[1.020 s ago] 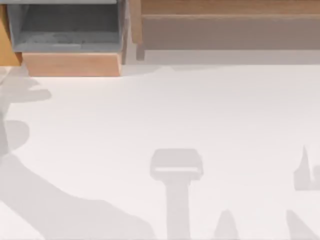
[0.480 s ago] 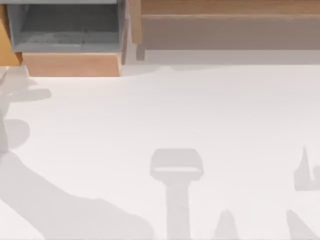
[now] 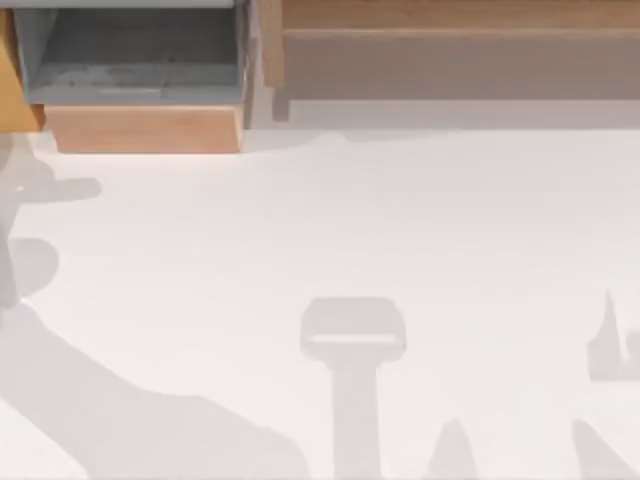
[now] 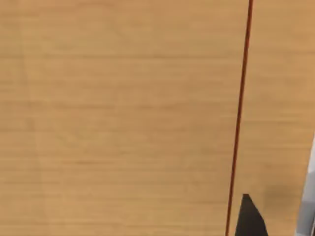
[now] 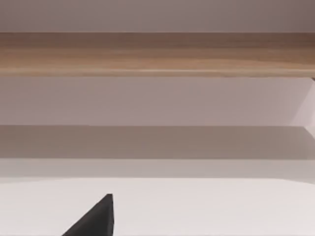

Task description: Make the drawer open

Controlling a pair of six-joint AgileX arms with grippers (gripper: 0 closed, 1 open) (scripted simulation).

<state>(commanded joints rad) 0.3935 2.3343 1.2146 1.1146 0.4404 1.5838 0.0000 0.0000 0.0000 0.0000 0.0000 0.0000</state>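
One dark tip of my left fingers [image 4: 250,216] sits right by the drawer [image 4: 123,118] face; grip unclear, so I should pull slow and straight.

One drawer [image 3: 12,80] with an orange-brown wooden face shows as a narrow sliver at the far left of the white tabletop [image 3: 400,230]. There is one wide gray-lined compartment [image 3: 135,60] with a paler tan front, and one long brown wooden shelf [image 3: 450,30]. One dark fingertip [image 4: 250,219] shows in the left wrist view and one dark fingertip [image 5: 96,221] in the right wrist view.
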